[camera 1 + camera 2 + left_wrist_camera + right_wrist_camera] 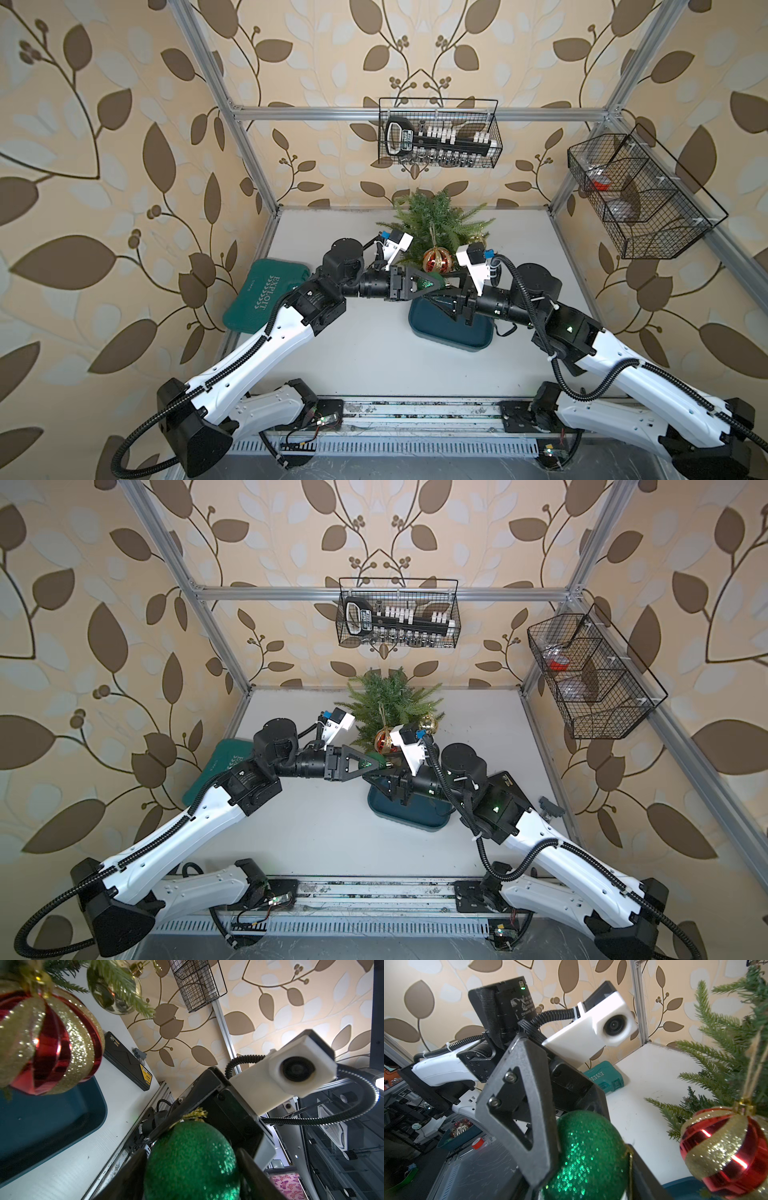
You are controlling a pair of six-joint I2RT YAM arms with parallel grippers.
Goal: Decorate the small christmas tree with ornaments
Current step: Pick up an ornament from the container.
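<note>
One round green-glitter bauble (426, 284) — L gripper (192, 1172) & R gripper (589, 1167) tight on it.

Beige wallpaper (124, 137) printed with brown and pale leaves on thin stems covers the walls on three sides. Silver metal bars (415, 113) rise from the table's back corners and run across the back. One black wire basket (478, 160) hangs from the back bar, and a second wire basket (665, 241) hangs above the right edge. The table (353, 357) is plain white and evenly lit, with a slotted metal rail (415, 446) along its front edge. In the left wrist view a pink butterfly-print cloth (286, 1185) shows beyond
</note>
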